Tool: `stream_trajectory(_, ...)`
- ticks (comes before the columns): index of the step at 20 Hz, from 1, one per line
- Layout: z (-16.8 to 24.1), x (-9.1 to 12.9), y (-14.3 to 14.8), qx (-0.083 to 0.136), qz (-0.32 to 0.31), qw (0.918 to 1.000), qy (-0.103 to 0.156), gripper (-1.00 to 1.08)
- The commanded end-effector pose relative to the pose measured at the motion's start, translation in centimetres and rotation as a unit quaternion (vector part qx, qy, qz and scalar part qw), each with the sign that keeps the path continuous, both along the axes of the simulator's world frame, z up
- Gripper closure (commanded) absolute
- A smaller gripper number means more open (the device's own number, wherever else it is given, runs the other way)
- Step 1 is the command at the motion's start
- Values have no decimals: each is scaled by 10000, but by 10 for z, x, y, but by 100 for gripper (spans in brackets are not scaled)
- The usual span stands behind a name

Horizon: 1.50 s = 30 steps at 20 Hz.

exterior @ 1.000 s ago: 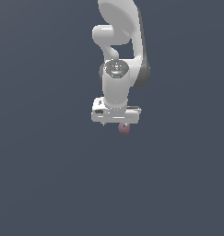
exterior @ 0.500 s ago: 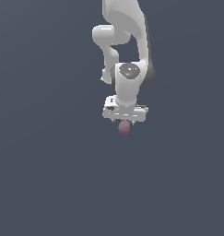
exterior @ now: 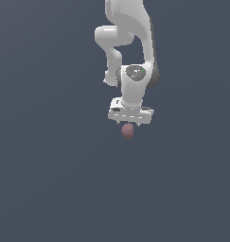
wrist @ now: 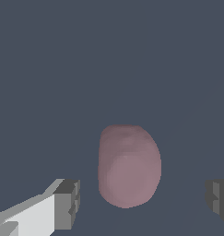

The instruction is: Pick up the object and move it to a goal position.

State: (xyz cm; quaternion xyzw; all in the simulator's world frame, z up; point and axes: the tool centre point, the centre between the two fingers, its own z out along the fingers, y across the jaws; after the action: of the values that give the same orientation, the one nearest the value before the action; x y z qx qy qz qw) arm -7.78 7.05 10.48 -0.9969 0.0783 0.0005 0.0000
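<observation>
The object (exterior: pixel 128 131) is a small dull reddish-pink egg-like blob lying on the dark grey floor. In the exterior view the white gripper (exterior: pixel 129 124) hangs right above it, pointing down, and its fingers are mostly hidden by the hand. In the wrist view the object (wrist: pixel 128 166) sits between the two grey fingertips (wrist: pixel 67 203), with clear gaps on both sides. The gripper (wrist: pixel 143 201) is open and holds nothing.
The white arm (exterior: pixel 128 47) reaches down from the top of the exterior view. A plain dark grey floor (exterior: pixel 50 179) fills the rest of both views. No other objects show.
The gripper has moved toward the exterior view's right, ending directly over the object. The object has not moved.
</observation>
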Motion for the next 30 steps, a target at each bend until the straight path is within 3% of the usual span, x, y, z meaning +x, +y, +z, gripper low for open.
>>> stream_trajectory(1, -3, 0, 0, 0, -2, 10000, 1, -92)
stream_trajectory(16, -50, -1, 0, -1, -18, 10000, -5, -92)
stream_trajectory(17, -50, -1, 0, -1, -18, 10000, -5, 108)
stream_trajectory(30, -47, -1, -2, 1, -16, 10000, -12, 108)
